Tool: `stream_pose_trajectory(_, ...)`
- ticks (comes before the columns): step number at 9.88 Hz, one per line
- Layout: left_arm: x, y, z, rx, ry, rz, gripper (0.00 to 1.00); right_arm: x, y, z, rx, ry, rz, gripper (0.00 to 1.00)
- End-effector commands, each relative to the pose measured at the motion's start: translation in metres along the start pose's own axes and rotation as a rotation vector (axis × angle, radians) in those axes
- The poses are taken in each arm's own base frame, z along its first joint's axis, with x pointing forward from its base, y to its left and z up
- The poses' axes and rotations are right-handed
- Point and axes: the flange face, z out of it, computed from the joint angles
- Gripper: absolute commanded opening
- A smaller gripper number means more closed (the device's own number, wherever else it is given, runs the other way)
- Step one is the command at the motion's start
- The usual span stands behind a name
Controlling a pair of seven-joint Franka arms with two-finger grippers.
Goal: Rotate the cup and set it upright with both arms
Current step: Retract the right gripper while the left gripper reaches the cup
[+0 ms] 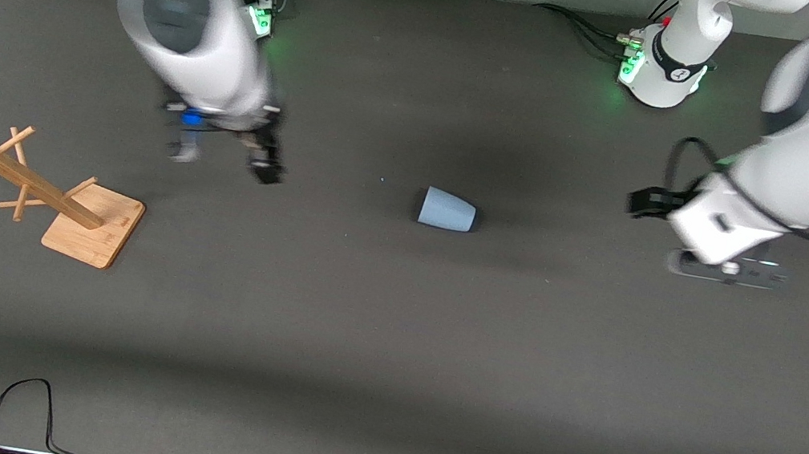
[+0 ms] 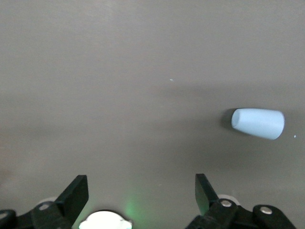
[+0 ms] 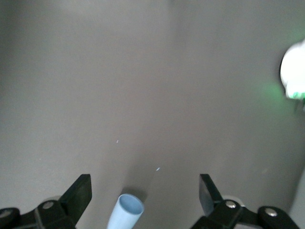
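Cup (image 1: pixel 448 210) on its side mid-surface (image 1: pixel 371 335), between both arms, untouched. Wide end faces right arm's end, narrow base faces left arm's end. Right hand (image 1: pixel 225 158) in air over bare surface toward right arm's end, fingers spread, empty. Left hand (image 1: pixel 727 268) over surface toward left arm's end, fingers spread, empty. Wooden rack (image 1: pixel 44 198) near right arm's end.

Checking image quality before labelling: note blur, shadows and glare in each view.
Front view: both arms smeared by motion blur, cup sharp, dark shadow at each end of it. Left wrist view: soft focus, green glow low between the fingers. Right wrist view: hazy, overexposed white-green glare at one edge.
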Motion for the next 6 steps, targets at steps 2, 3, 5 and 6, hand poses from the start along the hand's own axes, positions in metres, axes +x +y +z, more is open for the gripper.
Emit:
stream_pose_trajectory(2, -0.019, 0.106, 0.035, 0.114, 0.084, -0.139, 1.0, 0.114, 0.05, -0.021, 0.018, 0.007, -0.326, 1.0)
stream_pose_trajectory(3, -0.026, 0.142, 0.058, 0.164, 0.095, -0.155, 1.0, 0.147, 0.062, -0.028, 0.034, 0.002, -0.416, 1.0)
stream_pose_trajectory(5, -0.045, 0.214, 0.111, 0.28, 0.142, -0.188, 1.0, 0.194, 0.081, -0.034, 0.055, 0.001, -0.607, 1.0)
stream_pose_trajectory(6, -0.063, 0.251, 0.142, 0.331, 0.162, -0.187, 1.0, 0.21, 0.086, -0.037, 0.069, 0.009, -0.695, 1.0)
